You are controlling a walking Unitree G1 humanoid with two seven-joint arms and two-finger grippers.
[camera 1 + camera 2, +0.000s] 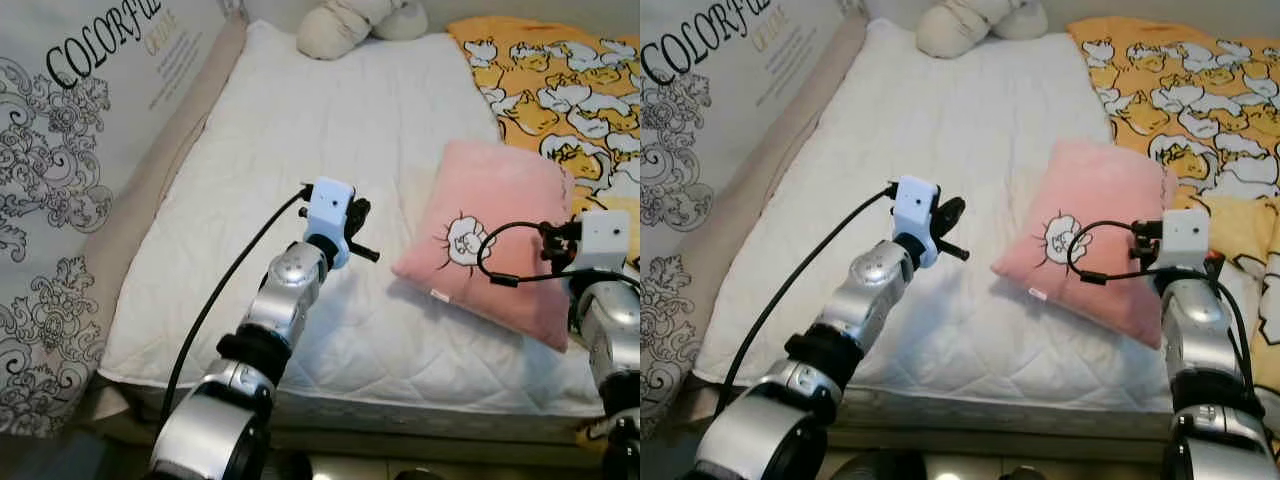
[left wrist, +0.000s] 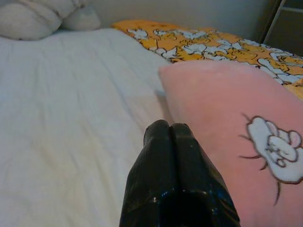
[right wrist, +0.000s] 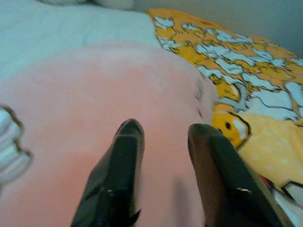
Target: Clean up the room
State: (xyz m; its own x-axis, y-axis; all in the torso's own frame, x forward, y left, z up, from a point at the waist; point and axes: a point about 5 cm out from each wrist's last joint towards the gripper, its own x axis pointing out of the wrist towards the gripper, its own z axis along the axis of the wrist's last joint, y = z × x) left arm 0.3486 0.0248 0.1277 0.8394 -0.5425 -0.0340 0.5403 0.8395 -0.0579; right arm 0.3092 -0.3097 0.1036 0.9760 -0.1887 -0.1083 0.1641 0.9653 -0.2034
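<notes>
Clearly, wall cover reads "COLORFUL".

A home bedroom: a bed with a white quilted mattress pad, a pink plush cushion, an orange duck-print blanket and a cream stuffed toy.

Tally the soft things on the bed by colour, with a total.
Pink: 1, the pillow
Cream: 1, the plush toy
Yellow: 1, the duck-print blanket
White: 1, the quilted cover
Total: 4
</notes>
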